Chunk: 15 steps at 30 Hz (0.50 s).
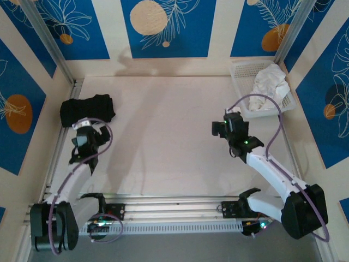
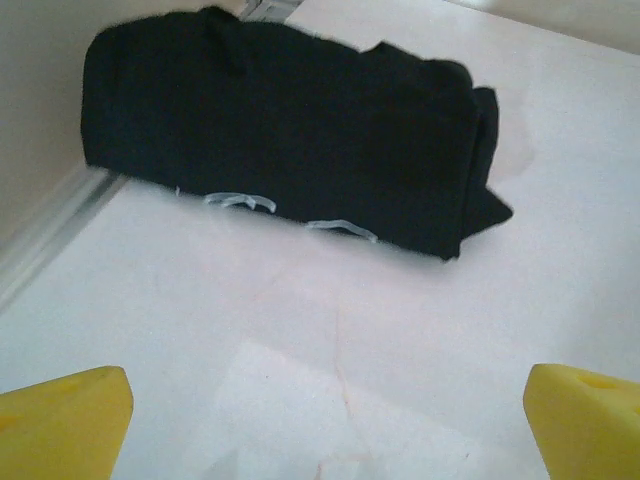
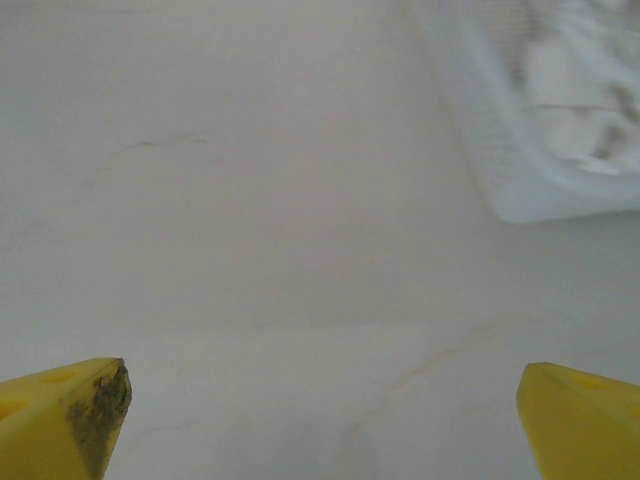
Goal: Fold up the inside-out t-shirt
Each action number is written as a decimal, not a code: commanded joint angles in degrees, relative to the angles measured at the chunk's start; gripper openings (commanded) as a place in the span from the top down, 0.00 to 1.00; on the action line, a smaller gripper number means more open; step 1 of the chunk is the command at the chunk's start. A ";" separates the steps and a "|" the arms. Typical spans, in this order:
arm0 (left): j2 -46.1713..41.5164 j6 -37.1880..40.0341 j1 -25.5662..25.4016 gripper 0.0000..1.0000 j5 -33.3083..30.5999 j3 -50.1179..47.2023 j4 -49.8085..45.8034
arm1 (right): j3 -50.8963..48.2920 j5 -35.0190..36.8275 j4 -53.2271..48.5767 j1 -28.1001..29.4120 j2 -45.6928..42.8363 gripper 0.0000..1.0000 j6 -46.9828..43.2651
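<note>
Top external view: inside-out t-shirt (image 1: 87,109) lies as a compact black bundle at the far-left part of the counter (image 1: 163,125), close to the left side rail. Long axis runs roughly left to right.

Left gripper (image 1: 83,126) sits just on the near side of the bundle, pointed toward it, apart from the cloth. Right gripper (image 1: 224,121) is over bare counter on the right half, well apart from the t-shirt. A white basket (image 1: 237,82) stands in the far-right corner with a crumpled white cloth (image 1: 270,82) inside.

Left wrist view: t-shirt (image 2: 290,140) spans the upper part of the frame, with the left end close to the side wall and a small corner of fabric sticking out at the right end. Short pale thread loops (image 2: 240,200) show along its near edge. Left gripper (image 2: 325,430) is spread wide, yellow fingertips (image 2: 65,420) at the two lower corners, only bare counter between them, no contact with the cloth.

Right wrist view: right gripper (image 3: 320,420) also spread wide, nothing held. One yellow fingertip (image 3: 95,405) carries a dark smudge on its inner edge. Basket (image 3: 480,150) corner at upper right, blurred, white cloth (image 3: 580,80) within it.
</note>
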 commanded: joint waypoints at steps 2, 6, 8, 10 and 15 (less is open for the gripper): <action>-1.32 1.32 -0.04 0.00 -2.24 -3.73 13.33 | -11.24 -1.11 18.72 -7.19 -2.33 0.01 -5.61; 5.67 9.05 -0.05 0.00 2.69 -4.02 20.18 | -17.88 -9.78 35.21 -13.54 2.04 0.01 -5.49; 10.25 9.35 -0.11 0.00 4.23 -6.83 30.56 | -18.39 -12.06 40.36 -14.88 6.22 0.01 -5.39; 15.06 9.32 -0.13 0.00 5.02 -9.65 41.37 | -18.09 -14.05 44.38 -15.49 10.05 0.01 -5.96; 26.27 10.57 -0.18 0.00 8.77 -6.43 47.24 | -18.27 -20.42 53.05 -17.95 14.54 0.01 -5.33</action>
